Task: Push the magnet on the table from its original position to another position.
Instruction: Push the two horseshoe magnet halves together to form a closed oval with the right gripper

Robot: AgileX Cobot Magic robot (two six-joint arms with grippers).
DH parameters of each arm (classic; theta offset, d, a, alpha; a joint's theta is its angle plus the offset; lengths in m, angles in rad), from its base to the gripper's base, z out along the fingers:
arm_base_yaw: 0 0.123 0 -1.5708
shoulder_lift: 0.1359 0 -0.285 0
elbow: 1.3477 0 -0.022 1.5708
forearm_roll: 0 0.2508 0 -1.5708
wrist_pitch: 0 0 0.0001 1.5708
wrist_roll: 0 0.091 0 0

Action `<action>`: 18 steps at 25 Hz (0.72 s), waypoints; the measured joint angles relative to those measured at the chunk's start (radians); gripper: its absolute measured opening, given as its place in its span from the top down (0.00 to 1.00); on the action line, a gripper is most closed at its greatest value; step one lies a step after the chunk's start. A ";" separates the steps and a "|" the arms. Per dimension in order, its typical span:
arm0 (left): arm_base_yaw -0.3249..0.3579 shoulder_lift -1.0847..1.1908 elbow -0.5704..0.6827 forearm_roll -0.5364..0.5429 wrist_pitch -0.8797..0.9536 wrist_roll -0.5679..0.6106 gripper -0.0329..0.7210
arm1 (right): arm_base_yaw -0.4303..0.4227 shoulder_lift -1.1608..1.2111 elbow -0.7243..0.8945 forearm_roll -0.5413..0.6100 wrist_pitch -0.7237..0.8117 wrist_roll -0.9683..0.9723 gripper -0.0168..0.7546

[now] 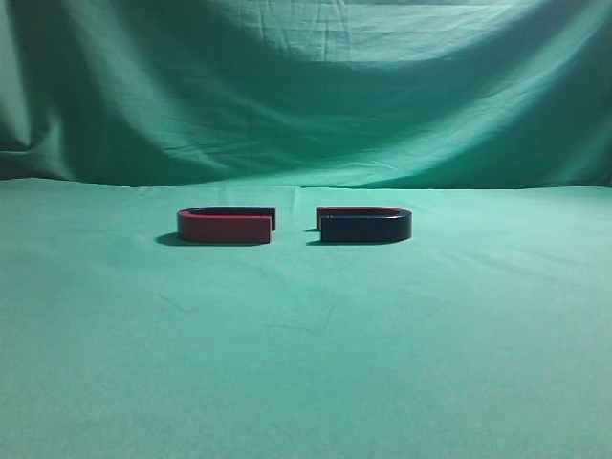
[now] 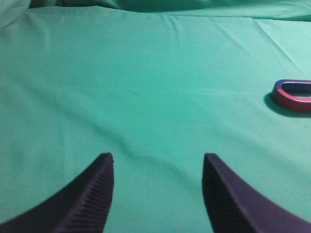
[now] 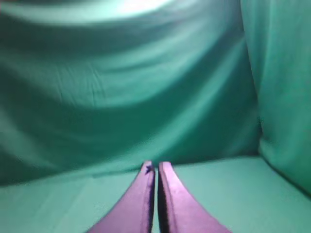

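Note:
Two U-shaped magnets lie flat on the green cloth with their open ends facing each other across a small gap. The left magnet (image 1: 226,225) shows its red side. The right magnet (image 1: 365,225) shows its dark blue side with a red far arm. Neither gripper shows in the exterior view. My left gripper (image 2: 158,160) is open and empty over bare cloth; the left magnet's curved end (image 2: 293,94) shows at that view's right edge. My right gripper (image 3: 156,167) is shut and empty, pointing at the cloth backdrop; no magnet shows there.
Green cloth covers the table (image 1: 306,363) and hangs as a backdrop (image 1: 306,86) behind it. In the right wrist view a cloth side wall (image 3: 286,97) hangs close on the right.

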 joint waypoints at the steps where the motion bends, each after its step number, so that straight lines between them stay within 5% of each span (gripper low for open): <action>1: 0.000 0.000 0.000 0.000 0.000 0.000 0.46 | 0.000 0.000 0.000 0.001 -0.054 0.004 0.98; 6: 0.000 0.000 0.000 0.000 0.000 0.000 0.46 | 0.000 0.013 -0.049 0.002 -0.056 0.012 0.98; 18: 0.000 0.000 0.000 0.000 0.000 0.000 0.46 | 0.000 0.667 -0.540 0.002 0.538 0.015 0.98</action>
